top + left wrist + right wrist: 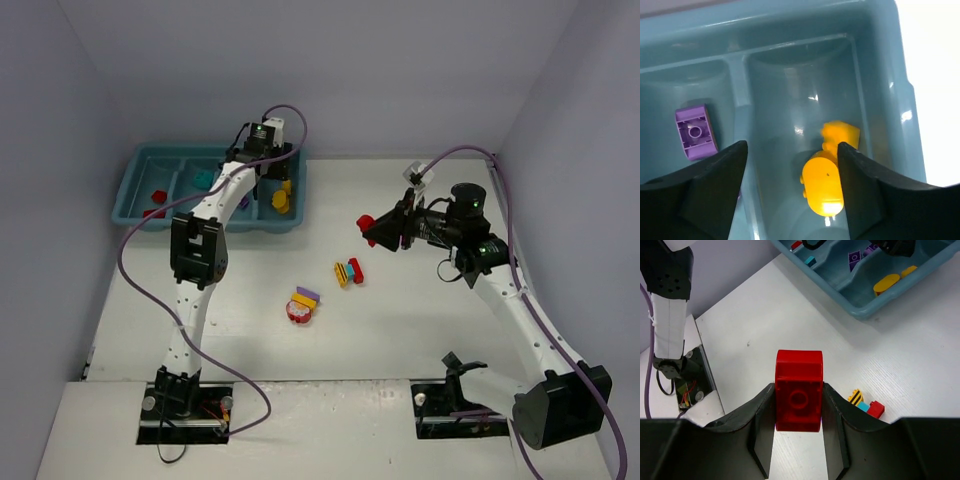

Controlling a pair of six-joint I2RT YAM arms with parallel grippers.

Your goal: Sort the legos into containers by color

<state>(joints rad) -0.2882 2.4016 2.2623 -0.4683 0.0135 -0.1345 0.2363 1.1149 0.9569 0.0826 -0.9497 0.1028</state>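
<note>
red brick (799,390) between jaws of right tool (799,399)

Tray (128,212): far left on your bench (450,330), compartments side by side.
Left hand (790,155): over the tray's rightmost compartment; two pieces (824,186) lie in it, one just behind the other.
Next compartment left: several pieces inside.
Right hand (799,392): well right of the tray, brick (799,365) between its fingers.
Mid-bench: far stack (348,271) to the right, near stack (302,305) to its left, apart.
</note>
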